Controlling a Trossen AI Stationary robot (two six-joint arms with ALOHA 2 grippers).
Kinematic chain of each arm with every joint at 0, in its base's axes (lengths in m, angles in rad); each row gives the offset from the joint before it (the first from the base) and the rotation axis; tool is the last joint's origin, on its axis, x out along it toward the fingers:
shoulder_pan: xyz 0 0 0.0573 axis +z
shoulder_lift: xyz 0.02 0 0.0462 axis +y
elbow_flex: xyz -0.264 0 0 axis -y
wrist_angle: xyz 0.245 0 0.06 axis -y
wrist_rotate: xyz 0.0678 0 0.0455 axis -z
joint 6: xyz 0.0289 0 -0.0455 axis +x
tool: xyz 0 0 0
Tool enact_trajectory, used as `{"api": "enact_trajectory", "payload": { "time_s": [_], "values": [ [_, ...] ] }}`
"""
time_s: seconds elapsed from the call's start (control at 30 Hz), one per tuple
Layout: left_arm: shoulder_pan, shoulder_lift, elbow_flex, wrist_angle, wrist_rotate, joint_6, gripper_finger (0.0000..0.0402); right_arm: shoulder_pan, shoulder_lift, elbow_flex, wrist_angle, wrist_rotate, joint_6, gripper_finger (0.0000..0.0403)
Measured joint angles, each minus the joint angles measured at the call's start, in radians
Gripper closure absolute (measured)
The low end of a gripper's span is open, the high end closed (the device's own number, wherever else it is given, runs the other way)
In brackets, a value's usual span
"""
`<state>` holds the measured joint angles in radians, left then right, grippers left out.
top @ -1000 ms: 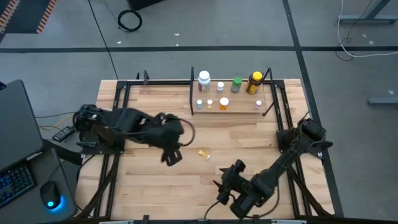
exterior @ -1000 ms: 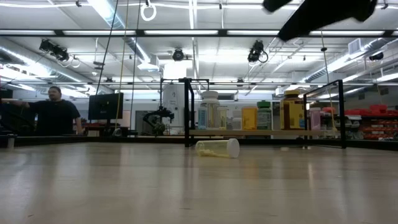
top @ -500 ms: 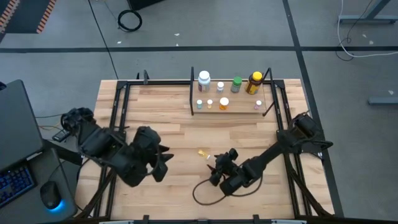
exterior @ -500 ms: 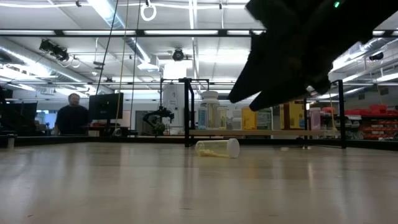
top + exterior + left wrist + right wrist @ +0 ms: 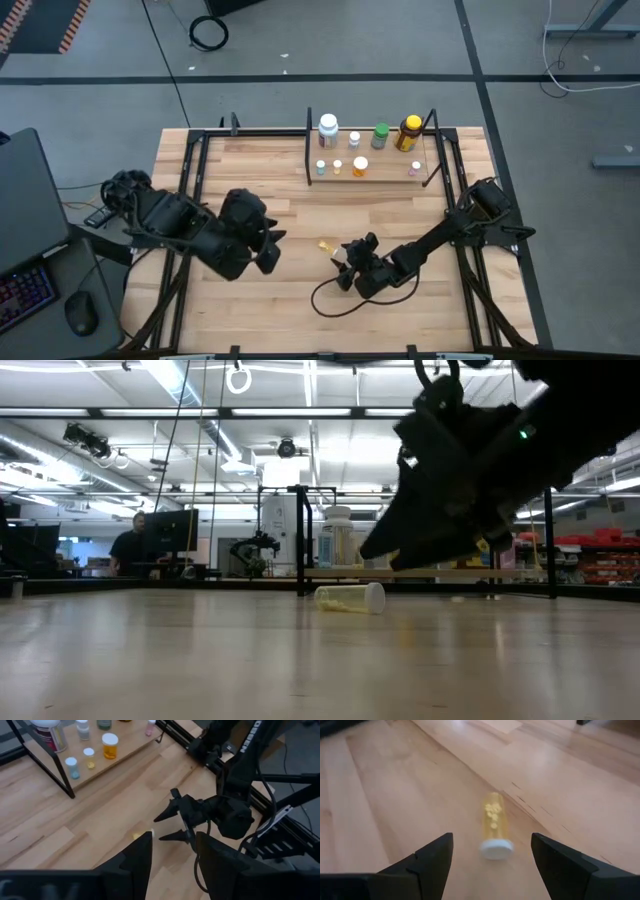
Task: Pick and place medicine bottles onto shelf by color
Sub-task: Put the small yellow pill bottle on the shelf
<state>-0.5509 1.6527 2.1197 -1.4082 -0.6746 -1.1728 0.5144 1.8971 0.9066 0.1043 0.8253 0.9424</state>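
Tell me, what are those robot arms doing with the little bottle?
The right end effector is open and lined up on a small yellow pill bottle lying on its side on the wooden table, not touching it. The left end effector hovers nearby, holding nothing. The other bottles stand on the shelf.

Smooth pale wood table (image 5: pixel 380 795), translucent yellow plastic bottle (image 5: pixel 494 822).

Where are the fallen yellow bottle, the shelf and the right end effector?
fallen yellow bottle (image 5: pixel 495 822): right wrist view, on its clear body above the white cap.
shelf (image 5: pixel 385 171): high view, on bare plank near the front edge.
right end effector (image 5: pixel 343 264): high view, midway between its open fingertips.
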Motion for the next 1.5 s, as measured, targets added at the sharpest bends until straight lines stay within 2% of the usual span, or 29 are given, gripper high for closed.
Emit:
{"api": "enact_trajectory", "payload": {
  "time_s": [0.2,0.33,0.47,0.73,1.3,1.5],
  "values": [
    [0.052,0.0,0.0,0.008,0.054,0.032,0.024,0.0,0.0,-0.041,0.042,-0.011,0.003,0.0126],
    [0.068,0.0,0.0,0.041,0.069,0.033,0.024,0.0,0.0,-0.052,0.115,-0.027,-0.047,0.0126],
    [0.078,0.0,0.0,0.078,0.07,0.043,0.0239,-0.002,0.003,-0.052,0.116,-0.037,-0.087,0.0126],
    [0.095,0.001,0.0,0.077,0.079,0.044,0.0241,-0.026,0.1,-0.052,0.227,-0.11,-0.099,0.0126],
    [0.094,0.001,0.0,0.077,0.105,0.043,0.024,-0.068,0.113,-0.044,0.268,-0.094,-0.08,0.0144],
    [0.094,0.001,0.0,0.077,0.105,0.045,0.0244,-0.086,0.112,-0.044,0.255,-0.146,-0.082,0.0161]
  ]
}}
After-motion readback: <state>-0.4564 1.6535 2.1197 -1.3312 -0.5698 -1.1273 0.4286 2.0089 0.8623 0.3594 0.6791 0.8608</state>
